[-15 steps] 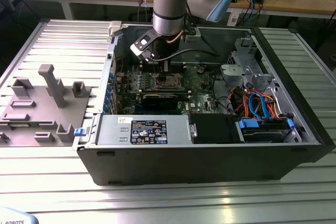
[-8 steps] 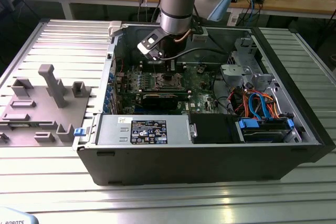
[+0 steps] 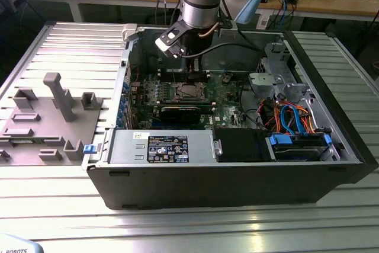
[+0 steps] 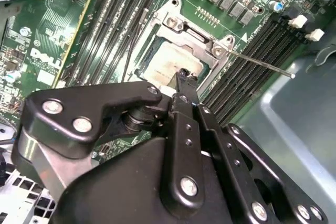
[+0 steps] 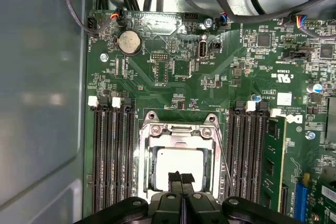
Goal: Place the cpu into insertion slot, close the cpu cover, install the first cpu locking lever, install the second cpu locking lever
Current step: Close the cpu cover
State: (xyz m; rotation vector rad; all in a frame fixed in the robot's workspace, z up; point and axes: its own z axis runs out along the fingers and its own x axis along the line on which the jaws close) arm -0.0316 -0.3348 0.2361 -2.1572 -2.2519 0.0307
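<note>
One silver-grey square cpu (image 5: 181, 160) is seated in the silver-rimmed insertion slot (image 5: 140, 156), framed by one thin silver cpu cover (image 5: 178, 131). The black gripper (image 5: 181, 179) is held over it, its two fingertips (image 5: 175, 178) pressed together.

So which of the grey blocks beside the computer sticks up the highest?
The T-topped grey post; it rises well above the squat blocks around it.

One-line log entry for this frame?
cpu: seated | cpu cover: down | gripper: shut, over cpu | locking lever: sticking out, apparently unlatched
</note>
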